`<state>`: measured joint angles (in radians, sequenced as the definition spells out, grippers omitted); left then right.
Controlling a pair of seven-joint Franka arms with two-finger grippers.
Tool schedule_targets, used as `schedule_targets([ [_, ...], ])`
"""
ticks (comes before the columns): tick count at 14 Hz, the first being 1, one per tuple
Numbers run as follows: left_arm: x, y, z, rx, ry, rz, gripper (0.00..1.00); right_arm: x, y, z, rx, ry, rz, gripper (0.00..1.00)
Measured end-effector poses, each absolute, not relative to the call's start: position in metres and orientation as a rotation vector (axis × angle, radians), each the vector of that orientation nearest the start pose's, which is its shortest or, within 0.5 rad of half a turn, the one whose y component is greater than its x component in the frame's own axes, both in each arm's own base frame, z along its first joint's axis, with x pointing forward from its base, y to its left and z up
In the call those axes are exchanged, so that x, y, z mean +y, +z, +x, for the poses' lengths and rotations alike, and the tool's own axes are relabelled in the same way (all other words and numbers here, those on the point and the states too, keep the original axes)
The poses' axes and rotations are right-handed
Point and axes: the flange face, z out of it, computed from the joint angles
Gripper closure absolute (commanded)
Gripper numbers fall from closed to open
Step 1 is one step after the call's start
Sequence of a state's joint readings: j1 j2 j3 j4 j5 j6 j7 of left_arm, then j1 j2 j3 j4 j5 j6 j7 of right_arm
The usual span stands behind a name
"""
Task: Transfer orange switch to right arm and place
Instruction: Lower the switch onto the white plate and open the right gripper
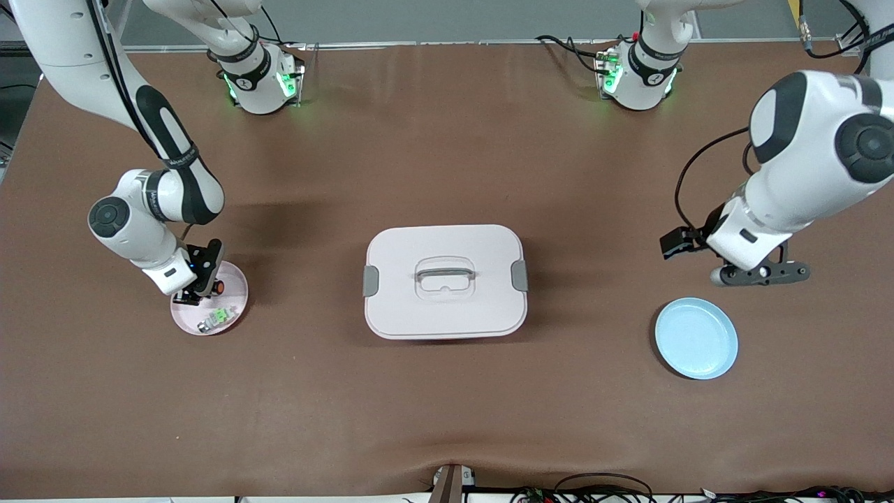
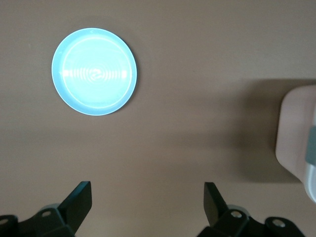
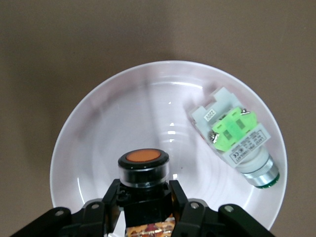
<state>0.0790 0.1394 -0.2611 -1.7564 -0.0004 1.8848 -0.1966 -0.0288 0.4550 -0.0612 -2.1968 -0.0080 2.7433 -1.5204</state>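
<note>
My right gripper (image 1: pixel 200 292) is shut on the orange switch (image 1: pixel 218 286), a small black cylinder with an orange cap. It holds the switch low over a pale pink plate (image 1: pixel 236 278) at the right arm's end of the table. In the right wrist view the switch (image 3: pixel 143 170) sits between the fingers (image 3: pixel 178 195) over the plate (image 3: pixel 123 113). I cannot tell whether it touches the plate. My left gripper (image 1: pixel 761 274) is open and empty above bare table beside a blue plate (image 1: pixel 696 338). Its wrist view shows the fingers (image 2: pixel 81 197) spread wide.
A green-and-silver part (image 1: pixel 215 318) lies on the pink plate, also in the right wrist view (image 3: pixel 237 143). A pale lidded box (image 1: pixel 445 279) with a handle stands mid-table; its corner shows in the left wrist view (image 2: pixel 298 143). The blue plate (image 2: pixel 94 71) is empty.
</note>
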Motion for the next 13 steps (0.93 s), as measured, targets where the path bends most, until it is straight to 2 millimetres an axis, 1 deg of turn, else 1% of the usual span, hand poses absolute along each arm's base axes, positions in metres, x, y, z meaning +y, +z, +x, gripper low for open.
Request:
schedule_targets([
  [2,-0.09,0.507,0.577,0.043,-0.022,-3.176,0.0,-0.051,0.179,0.561,-2.133,-0.065,-2.421,1.0],
  [4,-0.076,0.536,0.556,0.141,-0.068,-3.157,0.0,-0.051,0.177,0.56,-2.133,-0.062,-2.42,1.0],
  [5,-0.073,0.55,0.544,0.163,-0.097,-3.145,0.0,-0.052,0.177,0.56,-2.133,-0.062,-2.419,1.0],
  [6,-0.071,0.562,0.533,0.166,-0.127,-3.136,0.0,-0.052,0.177,0.56,-2.134,-0.062,-2.419,0.89],
  [7,-0.069,0.572,0.523,0.152,-0.152,-3.139,0.0,-0.052,0.177,0.56,-2.134,-0.063,-2.419,0.01],
  [8,-0.066,0.579,0.515,0.125,-0.169,-3.156,0.0,-0.052,0.177,0.561,-2.133,-0.063,-2.421,0.0],
  [10,-0.055,0.585,0.503,0.072,-0.188,-3.172,0.0,-0.059,0.178,0.561,-2.121,-0.065,-2.433,0.0],
  [13,-0.05,0.59,0.494,0.047,-0.204,-3.166,0.0,-0.067,0.18,0.563,-2.108,-0.07,-2.451,0.0],
])
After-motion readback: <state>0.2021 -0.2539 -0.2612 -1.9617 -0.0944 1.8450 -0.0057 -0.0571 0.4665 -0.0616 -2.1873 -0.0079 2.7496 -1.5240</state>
